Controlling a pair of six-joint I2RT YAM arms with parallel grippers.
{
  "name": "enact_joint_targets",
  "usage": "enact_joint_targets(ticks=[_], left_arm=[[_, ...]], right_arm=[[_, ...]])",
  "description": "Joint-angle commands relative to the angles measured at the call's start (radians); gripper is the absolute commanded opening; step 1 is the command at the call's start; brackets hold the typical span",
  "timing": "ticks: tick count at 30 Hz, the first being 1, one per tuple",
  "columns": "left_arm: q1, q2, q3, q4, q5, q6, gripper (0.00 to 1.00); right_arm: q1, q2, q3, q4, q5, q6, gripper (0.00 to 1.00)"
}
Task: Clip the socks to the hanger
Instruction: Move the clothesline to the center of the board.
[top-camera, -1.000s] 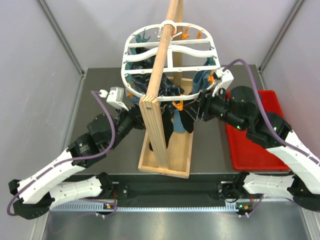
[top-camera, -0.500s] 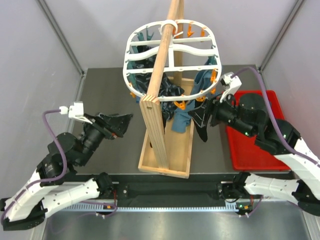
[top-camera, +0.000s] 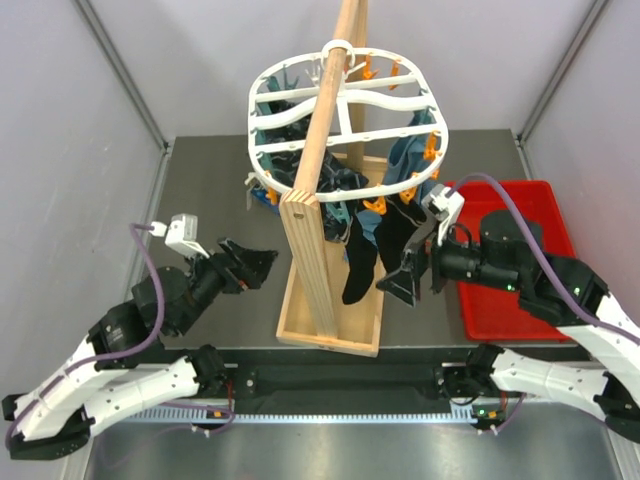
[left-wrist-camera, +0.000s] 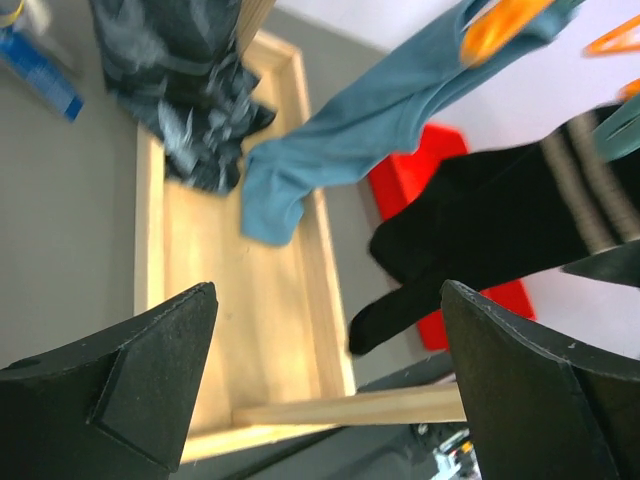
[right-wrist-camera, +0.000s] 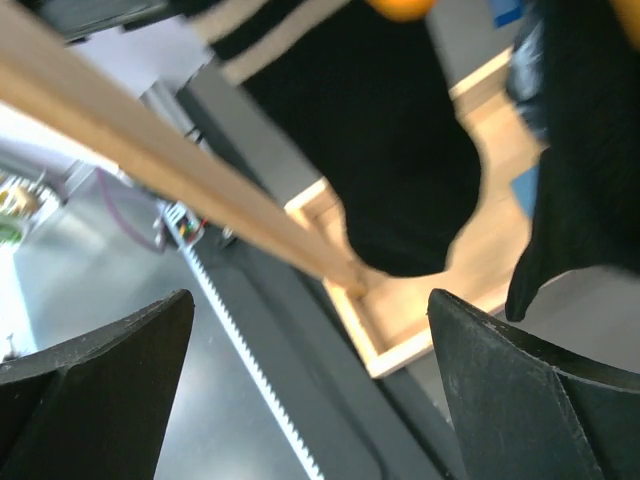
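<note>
You have two black socks (top-camera: 358, 258) hanging from the near rim of the white hanger (top-camera: 436, 138), under orange clips (top-camera: 374, 205). Their toes hang down over the wooden tray (top-camera: 300, 325). The hanger sits on the slanted wooden pole (top-camera: 322, 125) and carries a teal cloth (left-wrist-camera: 365, 120) and a patterned navy fabric (left-wrist-camera: 180, 80) as well.

Your right arm reaches from the right, above the red bin (top-camera: 500, 300), with the forearm almost level and the wrist pointing left. The right gripper (top-camera: 400, 278) is just beside the lower ends of the socks, at the right wall of the tray. Its fingers (right-wrist-camera: 100, 375) are spread wide and hold nothing; in the wrist view the black sock fabric is ahead of them, not between them. If a finger touches the sock, I cannot tell.

Your left arm is folded low at the near left, with the elbow bent and the wrist turned to the right. The left gripper (top-camera: 262, 268) is left of the tray, well apart from the socks. Its fingers (left-wrist-camera: 150, 380) are also wide apart and empty.
</note>
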Motion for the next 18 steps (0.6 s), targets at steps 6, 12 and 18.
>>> enact_joint_targets(ticks=[6,12,18], left_arm=[[-0.003,0.023,-0.177,-0.168,-0.034,-0.282,0.98],[-0.003,0.115,-0.311,-0.147,-0.039,-0.358,0.99],[0.0,0.276,-0.34,-0.163,-0.059,-0.327,0.98]], right_arm=[[0.002,-0.136,-0.203,0.049,-0.139,0.046,1.0],[0.002,-0.186,-0.473,0.228,-0.018,0.252,1.0],[0.002,-0.202,-0.659,0.276,0.221,0.417,1.0]])
